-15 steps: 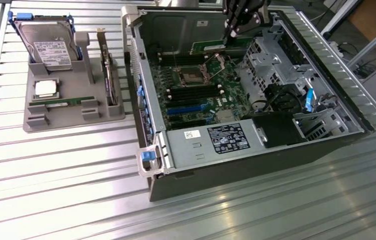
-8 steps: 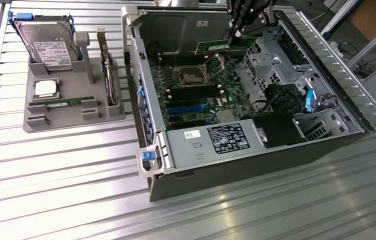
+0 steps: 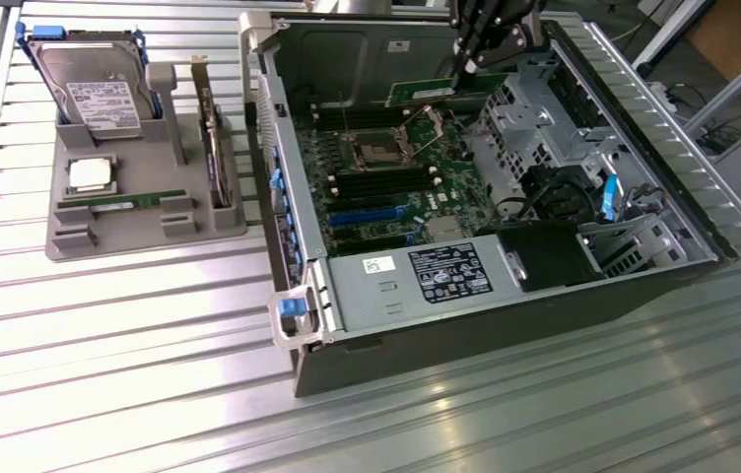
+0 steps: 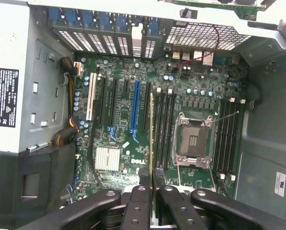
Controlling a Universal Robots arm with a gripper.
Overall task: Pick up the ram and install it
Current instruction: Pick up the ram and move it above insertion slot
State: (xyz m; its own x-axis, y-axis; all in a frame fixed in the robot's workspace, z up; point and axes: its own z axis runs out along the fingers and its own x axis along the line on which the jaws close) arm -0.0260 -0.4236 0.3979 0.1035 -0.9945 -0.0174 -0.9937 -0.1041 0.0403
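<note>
One ram (image 4: 151, 134) was seen edge-on, clamped in the closed gripper (image 4: 151, 176), its held end hidden by fingers (image 4: 140, 203); long axis was aligned parallel to the memory slots (image 4: 164, 129).

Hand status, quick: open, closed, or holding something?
Hand: closed on the ram, above the motherboard.

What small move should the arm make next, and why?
Probably ease straight down a little: the gripper holds the ram edge-down over the black memory slots beside the empty processor socket, and it does not look seated yet.
</note>
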